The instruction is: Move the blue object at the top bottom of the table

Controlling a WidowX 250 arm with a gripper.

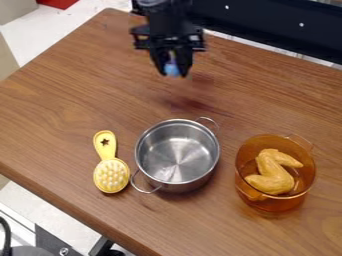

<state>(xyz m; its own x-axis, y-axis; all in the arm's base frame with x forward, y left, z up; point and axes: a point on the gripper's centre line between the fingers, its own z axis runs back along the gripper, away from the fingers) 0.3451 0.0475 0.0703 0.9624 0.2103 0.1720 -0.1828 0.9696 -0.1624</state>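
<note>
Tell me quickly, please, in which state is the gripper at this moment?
Gripper: closed on the blue object, which it holds between its fingers.

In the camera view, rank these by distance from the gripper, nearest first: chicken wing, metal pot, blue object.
1. Blue object, between the gripper's fingers
2. Metal pot, mid-table, lower in the view
3. Chicken wing, lower right, inside the amber pot

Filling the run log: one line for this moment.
end effector: holding blue object | position: above table | placement: pending | pot: beside yellow brush
</note>
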